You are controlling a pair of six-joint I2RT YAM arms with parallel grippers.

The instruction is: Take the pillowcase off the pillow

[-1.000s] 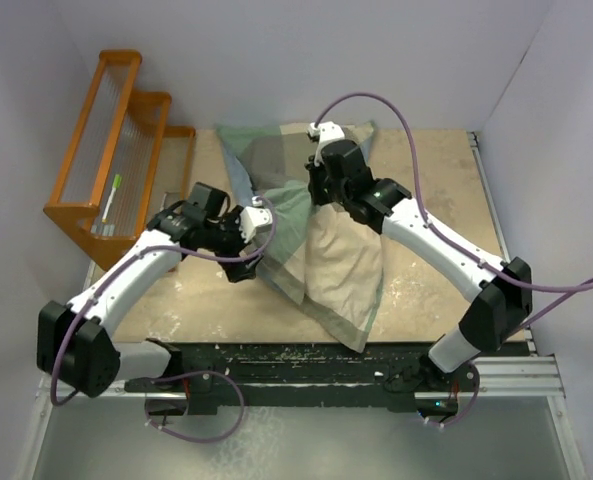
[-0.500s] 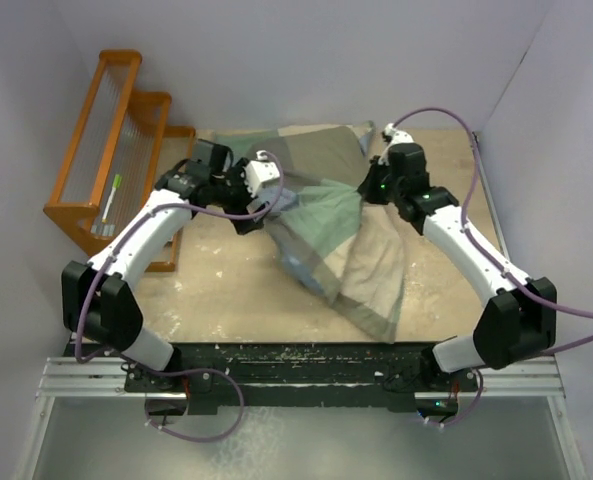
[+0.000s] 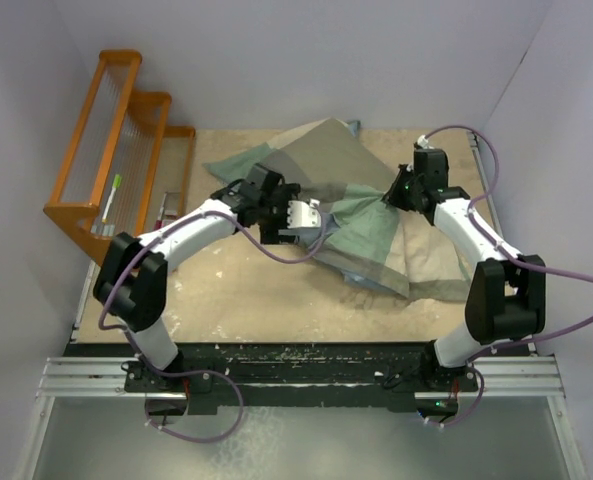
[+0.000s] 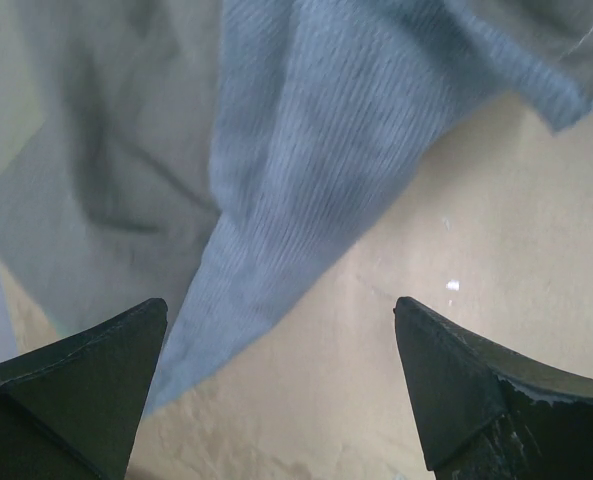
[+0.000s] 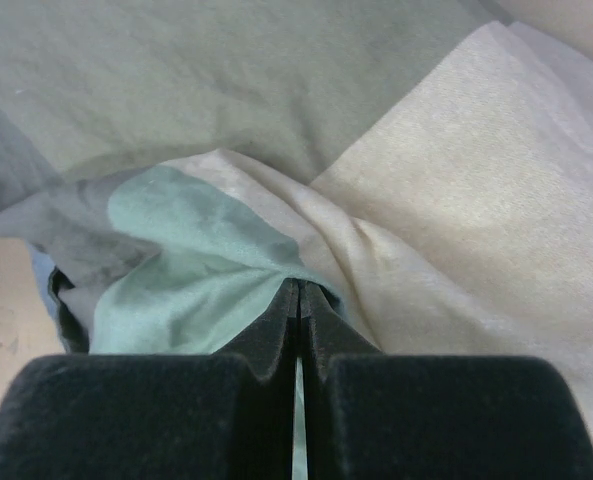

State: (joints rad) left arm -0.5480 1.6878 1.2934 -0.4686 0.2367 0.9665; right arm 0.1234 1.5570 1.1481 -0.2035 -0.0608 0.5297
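Observation:
The pillowcase lies crumpled across the middle and right of the table, showing green, grey-green and cream blocks. My right gripper is shut on a fold of it where green meets cream. My left gripper is open and empty at the cloth's left edge. In the left wrist view its fingers stand wide apart over bare table, with the blue-grey side of the pillowcase hanging just ahead. The pillow does not show; the cloth hides it.
An orange wire rack with a green-and-white stick in it stands at the back left. Pale walls close the back and both sides. The tan tabletop shows in front of the cloth, with a black rail along the near edge.
The left gripper swung from the back left toward the middle and now stands open. The right gripper moved right and down with the cloth, which has dropped from a hanging drape to a low spread.

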